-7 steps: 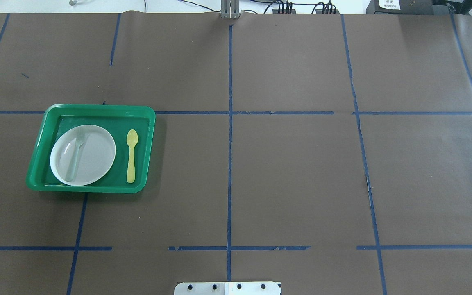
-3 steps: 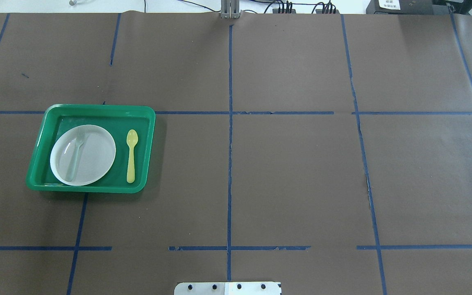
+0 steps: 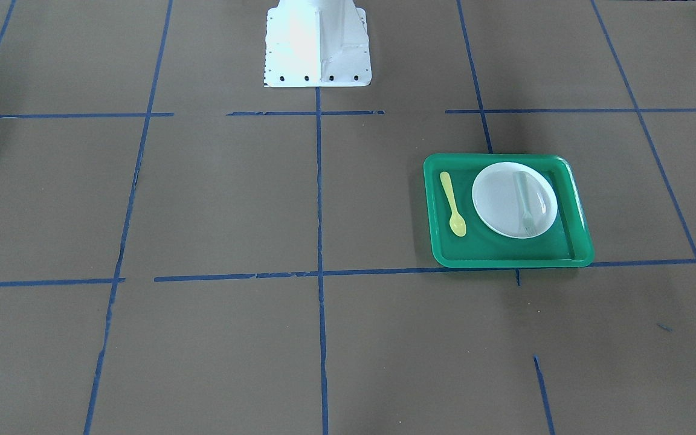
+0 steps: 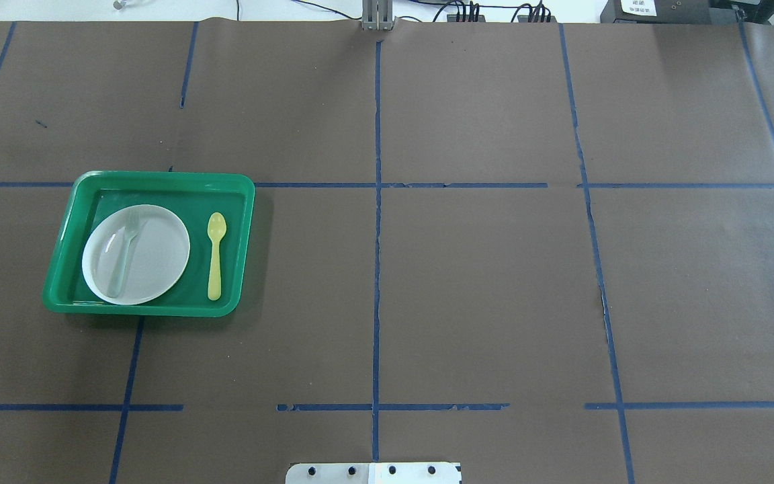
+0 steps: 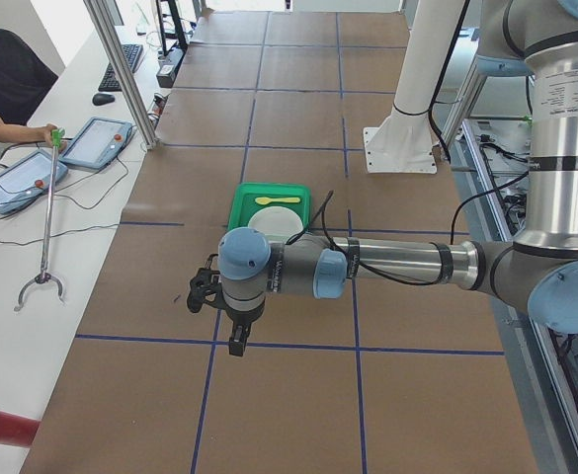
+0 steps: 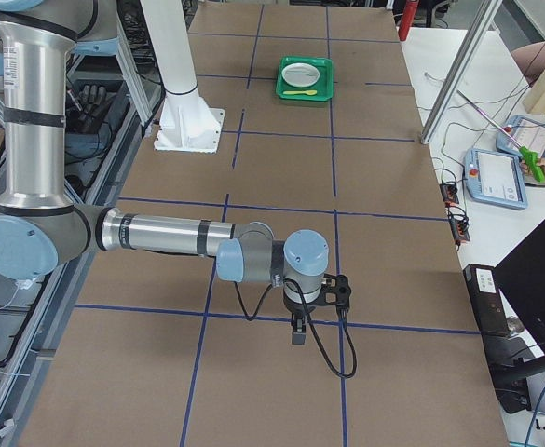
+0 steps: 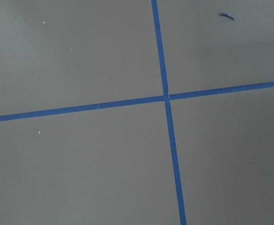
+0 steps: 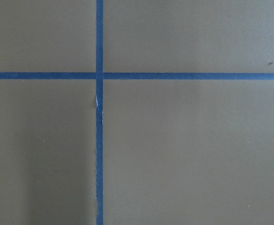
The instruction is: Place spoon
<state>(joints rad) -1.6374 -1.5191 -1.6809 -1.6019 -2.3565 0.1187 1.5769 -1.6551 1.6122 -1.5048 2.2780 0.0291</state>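
The small yellow spoon (image 4: 215,259) lies flat on the floor of a green tray (image 4: 158,177), to the right of a white plate (image 4: 155,259); its bowl points to the far side of the table. It also shows in the front view (image 3: 452,204) and the side views (image 5: 277,200) (image 6: 301,92). My left gripper (image 5: 235,342) shows only in the left side view, hanging over bare table well away from the tray; I cannot tell whether it is open. My right gripper (image 6: 297,332) shows only in the right side view, far from the tray; I cannot tell its state.
A pale grey-green fork (image 4: 123,254) lies on the plate. Brown paper with blue tape lines (image 4: 377,202) covers the table. The robot's white base (image 3: 316,42) stands at the near edge. An operator's tablets (image 5: 99,141) and a grabber tool (image 5: 46,227) lie on the side bench.
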